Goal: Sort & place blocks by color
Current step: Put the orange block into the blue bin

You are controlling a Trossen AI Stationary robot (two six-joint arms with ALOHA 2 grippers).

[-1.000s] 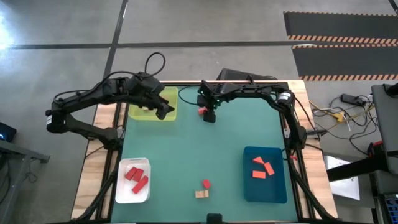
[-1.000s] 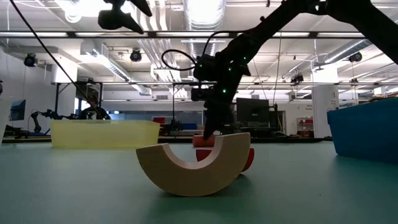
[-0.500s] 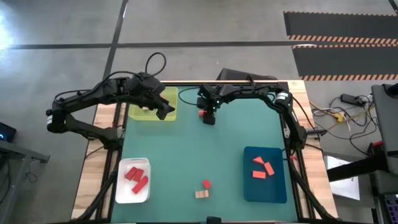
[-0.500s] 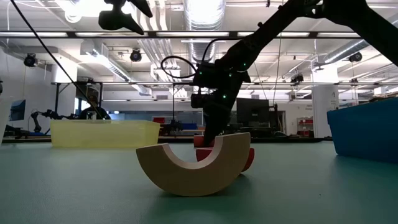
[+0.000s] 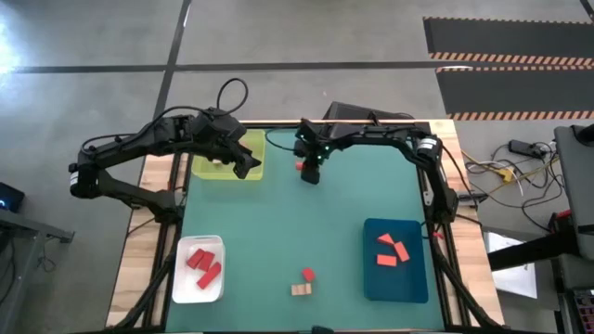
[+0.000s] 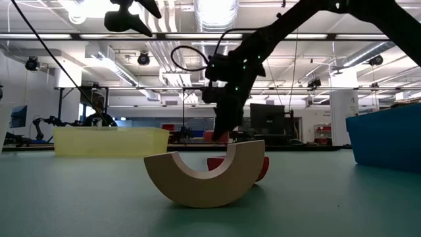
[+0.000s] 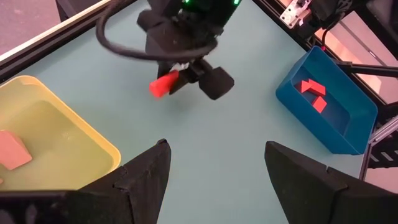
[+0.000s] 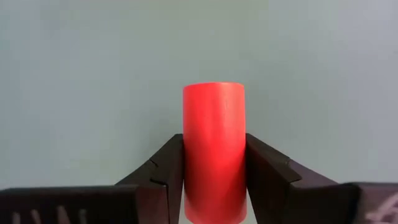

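Observation:
My right gripper [image 5: 309, 173] is at the table's far middle, shut on a red cylinder block [image 8: 213, 149] that sticks out toward the yellow-green tray [image 5: 210, 168]; the cylinder block [image 7: 163, 84] also shows in the left wrist view. My left gripper [image 7: 214, 180] hovers open above that tray's right end, holding nothing; a salmon block [image 7: 12, 149] lies in the tray. A red block [image 5: 307, 275] and a tan arch block [image 6: 204, 178] rest on the mat near the front edge. My right gripper pinches the red cylinder's curved sides [image 8: 191, 180] between its two fingers, near one end, with most of its length jutting past them. The fingers come from above, pointing down, and lie across the cylinder. It hangs about level, a little clear of the mat.
A white tray [image 5: 180, 275] with red blocks stands at the near left. A blue tray [image 5: 396, 278] with orange blocks stands at the near right. The green mat [image 5: 306, 223] between them is bare but for the red block and the tan arch block.
My right gripper has shut on the red cylinder and risen a little, lifting it off the mat at the far middle.

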